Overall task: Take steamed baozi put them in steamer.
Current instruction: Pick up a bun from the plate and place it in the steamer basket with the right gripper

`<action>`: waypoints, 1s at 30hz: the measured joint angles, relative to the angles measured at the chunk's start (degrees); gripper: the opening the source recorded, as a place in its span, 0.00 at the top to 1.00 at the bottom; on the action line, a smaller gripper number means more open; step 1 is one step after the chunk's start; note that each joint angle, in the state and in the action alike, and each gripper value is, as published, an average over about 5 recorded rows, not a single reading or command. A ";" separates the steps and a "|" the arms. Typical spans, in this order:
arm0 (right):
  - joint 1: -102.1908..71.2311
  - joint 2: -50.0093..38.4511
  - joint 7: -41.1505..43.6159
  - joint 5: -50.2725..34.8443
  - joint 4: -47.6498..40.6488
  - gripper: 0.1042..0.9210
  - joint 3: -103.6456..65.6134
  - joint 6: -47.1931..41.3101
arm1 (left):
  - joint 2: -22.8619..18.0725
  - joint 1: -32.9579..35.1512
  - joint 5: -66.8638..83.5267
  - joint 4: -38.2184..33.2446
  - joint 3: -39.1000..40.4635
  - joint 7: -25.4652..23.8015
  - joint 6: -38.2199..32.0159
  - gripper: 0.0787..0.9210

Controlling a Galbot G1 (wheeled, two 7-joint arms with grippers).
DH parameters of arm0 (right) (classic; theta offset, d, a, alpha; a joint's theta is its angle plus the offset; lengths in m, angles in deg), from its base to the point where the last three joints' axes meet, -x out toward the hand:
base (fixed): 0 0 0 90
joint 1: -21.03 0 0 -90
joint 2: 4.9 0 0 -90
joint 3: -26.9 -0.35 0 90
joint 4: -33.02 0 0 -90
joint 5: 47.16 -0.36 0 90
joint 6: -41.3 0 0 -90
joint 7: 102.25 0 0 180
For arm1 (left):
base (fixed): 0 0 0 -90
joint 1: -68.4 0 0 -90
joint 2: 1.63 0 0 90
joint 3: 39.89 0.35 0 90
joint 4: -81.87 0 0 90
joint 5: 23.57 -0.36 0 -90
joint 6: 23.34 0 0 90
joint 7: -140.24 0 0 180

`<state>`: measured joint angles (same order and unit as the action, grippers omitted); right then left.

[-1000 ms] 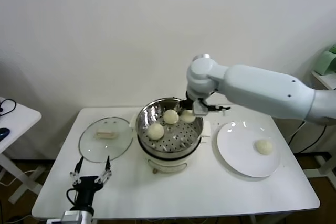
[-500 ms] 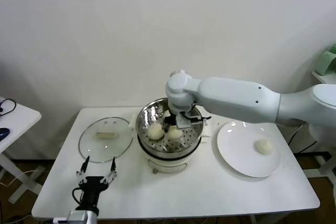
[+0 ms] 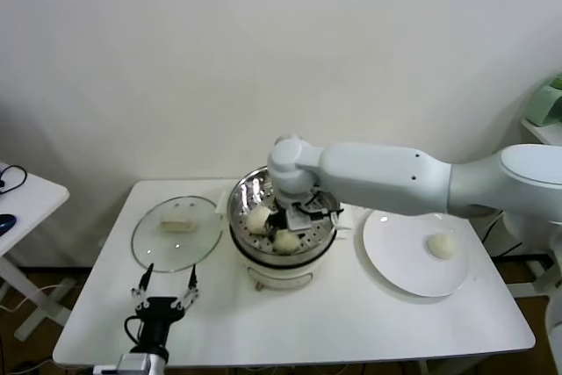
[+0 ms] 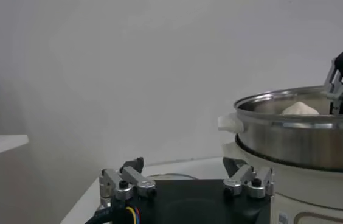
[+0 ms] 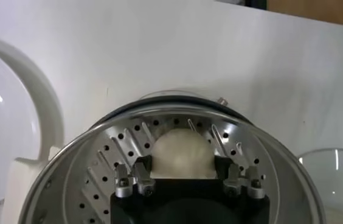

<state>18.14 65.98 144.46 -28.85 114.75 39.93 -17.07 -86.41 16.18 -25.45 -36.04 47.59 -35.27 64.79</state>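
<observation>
The steel steamer (image 3: 325, 227) stands mid-table on its cream cooker base. My right gripper (image 3: 290, 227) reaches down into it and is shut on a baozi (image 3: 286, 241), low over the front of the perforated tray. In the right wrist view that baozi (image 5: 182, 153) sits between the two fingers (image 5: 142, 169). A second baozi (image 3: 257, 219) lies on the tray's left side. Another baozi (image 3: 441, 246) lies on the white plate (image 3: 395, 252). Any further baozi is hidden under my arm. My left gripper (image 3: 165, 292) is open and empty over the table's front left.
The round glass lid (image 3: 154, 248) with its pale handle (image 3: 176, 226) lies flat left of the steamer. In the left wrist view the steamer rim (image 4: 299, 122) rises close on one side. A second white table (image 3: 22, 195) stands far left.
My right gripper has moved with the baozi from the steamer's back right rim down and forward to the front of the tray. My left gripper has drifted slightly right.
</observation>
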 measured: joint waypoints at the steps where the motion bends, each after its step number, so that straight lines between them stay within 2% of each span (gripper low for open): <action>1: -0.04 0.06 0.00 -0.08 -0.05 0.31 0.08 0.03 | 0.00 -0.05 0.00 0.00 -0.01 0.00 0.00 0.12; 30: -0.09 -0.96 0.17 -0.85 -0.35 0.29 0.60 0.25 | 0.23 -1.30 -0.35 0.33 0.56 0.04 0.37 0.12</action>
<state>18.05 65.01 144.64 -29.70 114.40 40.54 -16.82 -86.18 14.87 -25.80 -35.71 48.15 -35.23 65.16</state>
